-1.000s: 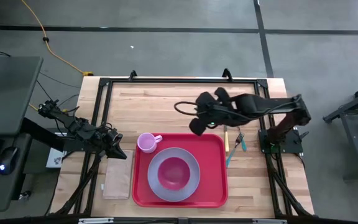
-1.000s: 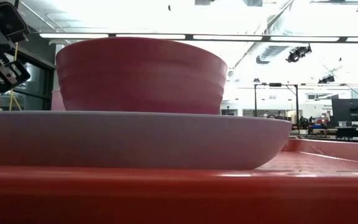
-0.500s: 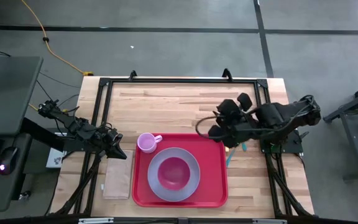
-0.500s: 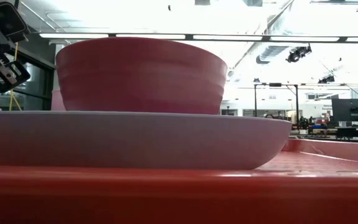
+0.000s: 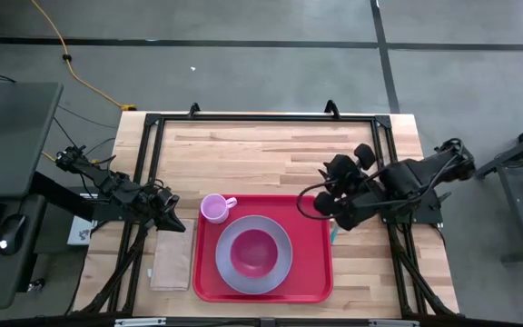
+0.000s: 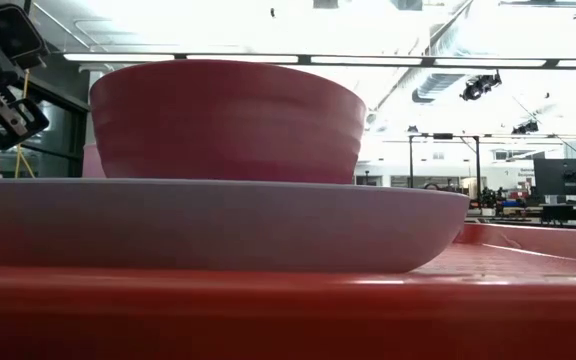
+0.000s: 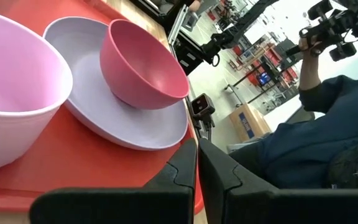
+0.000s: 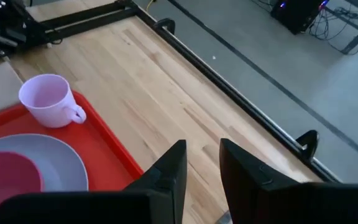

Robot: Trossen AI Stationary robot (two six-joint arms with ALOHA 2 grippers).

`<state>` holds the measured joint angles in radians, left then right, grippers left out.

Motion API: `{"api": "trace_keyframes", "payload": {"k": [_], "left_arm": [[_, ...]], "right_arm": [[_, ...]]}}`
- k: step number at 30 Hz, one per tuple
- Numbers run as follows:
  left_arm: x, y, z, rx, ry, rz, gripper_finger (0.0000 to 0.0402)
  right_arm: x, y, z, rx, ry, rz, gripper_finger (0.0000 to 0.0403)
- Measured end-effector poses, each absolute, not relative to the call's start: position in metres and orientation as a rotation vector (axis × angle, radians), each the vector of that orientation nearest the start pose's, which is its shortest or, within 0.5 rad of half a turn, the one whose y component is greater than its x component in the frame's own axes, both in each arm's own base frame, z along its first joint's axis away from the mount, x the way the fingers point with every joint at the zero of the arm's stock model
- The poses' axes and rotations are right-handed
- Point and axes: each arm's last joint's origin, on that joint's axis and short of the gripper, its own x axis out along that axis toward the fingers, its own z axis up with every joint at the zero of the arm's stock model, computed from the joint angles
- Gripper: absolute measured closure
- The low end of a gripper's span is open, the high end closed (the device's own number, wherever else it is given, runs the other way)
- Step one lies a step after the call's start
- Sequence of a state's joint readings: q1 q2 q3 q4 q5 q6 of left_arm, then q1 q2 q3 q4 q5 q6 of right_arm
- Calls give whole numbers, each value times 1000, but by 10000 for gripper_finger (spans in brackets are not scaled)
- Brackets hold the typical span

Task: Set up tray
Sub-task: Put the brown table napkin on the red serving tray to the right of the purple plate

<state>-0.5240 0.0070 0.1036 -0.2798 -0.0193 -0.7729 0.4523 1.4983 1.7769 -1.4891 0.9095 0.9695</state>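
The tray point(image 5: 311, 272) lies at the near middle of the table point(image 5: 271, 154), already carrying the grey plate point(image 5: 275, 232) with the pink bowl point(image 5: 252, 252) on it, and the pink cup point(image 5: 212, 208) at its far left corner. A tan napkin point(image 5: 171, 259) lies on the wood just beside the tray's left edge. So I judge the dishes done and the cutlery still off the tray: a sliver of teal utensil point(image 5: 333, 232) shows on the wood just past the tray's right rim, mostly hidden under my right arm.

The next move, as I read it, calls for my right arm point(image 5: 320, 205) to draw back toward its base, empty, leaving that utensil where it lies.

My right arm is folded in from its base, wrist over the tray's right rim, and my right fingers point(image 8: 166, 168) stand a little apart, holding nothing. My left gripper point(image 5: 172, 221) waits low beside the tray's left side, fingers point(image 7: 182, 171) pressed nearly together, empty.
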Motion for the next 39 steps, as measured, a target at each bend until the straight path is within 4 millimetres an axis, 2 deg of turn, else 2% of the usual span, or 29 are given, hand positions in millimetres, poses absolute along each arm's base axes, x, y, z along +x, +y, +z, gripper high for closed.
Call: {"api": "trace_keyframes", "payload": {"k": [6,11,15,21,39], "left_arm": [[78,-44,171,-750,371,-398,357],[78,-44,171,-790,373,-379,357],[78,-43,172,-852,367,-359,357],[80,-42,180,-881,270,-340,357],[81,-40,181,-996,233,-255,357]], "right_arm": [[213,74,386,240,560,-731,329],[196,60,365,324,469,-628,329],[187,50,347,346,412,-554,329],[174,35,322,370,354,-469,329],[145,18,263,382,236,-347,329]]}}
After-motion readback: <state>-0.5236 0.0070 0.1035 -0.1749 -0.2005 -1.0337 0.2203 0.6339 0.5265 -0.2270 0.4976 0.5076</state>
